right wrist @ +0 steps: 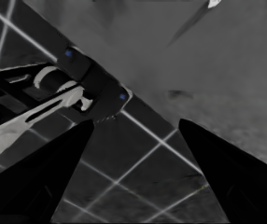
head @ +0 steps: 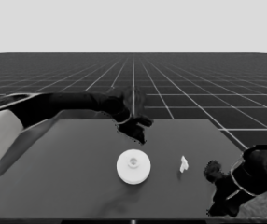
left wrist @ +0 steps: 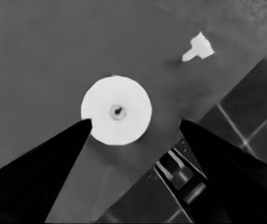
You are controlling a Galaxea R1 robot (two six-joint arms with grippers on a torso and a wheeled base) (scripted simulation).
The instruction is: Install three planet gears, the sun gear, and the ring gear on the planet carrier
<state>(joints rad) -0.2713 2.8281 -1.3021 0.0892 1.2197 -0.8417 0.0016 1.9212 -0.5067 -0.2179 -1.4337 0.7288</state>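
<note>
Left claw [head: 136, 133] hangs spread and empty above the larger round part [head: 133, 166]; right arm parked, claw [right wrist: 133, 154] spread

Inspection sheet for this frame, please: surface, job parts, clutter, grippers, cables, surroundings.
Surface: dark table, flat.
Job's things: larger round part lies flat near the table's middle, hub up; the smaller round part and the gears are not visible.
Clutter: thin white piece beside the larger round part, apart from it.
Grippers: left gripper open, above the table behind the larger round part, holding nothing; right gripper open, parked at the table's right corner.
Cables: nothing seen.
Surroundings: grid floor, pale band above the horizon.
</note>
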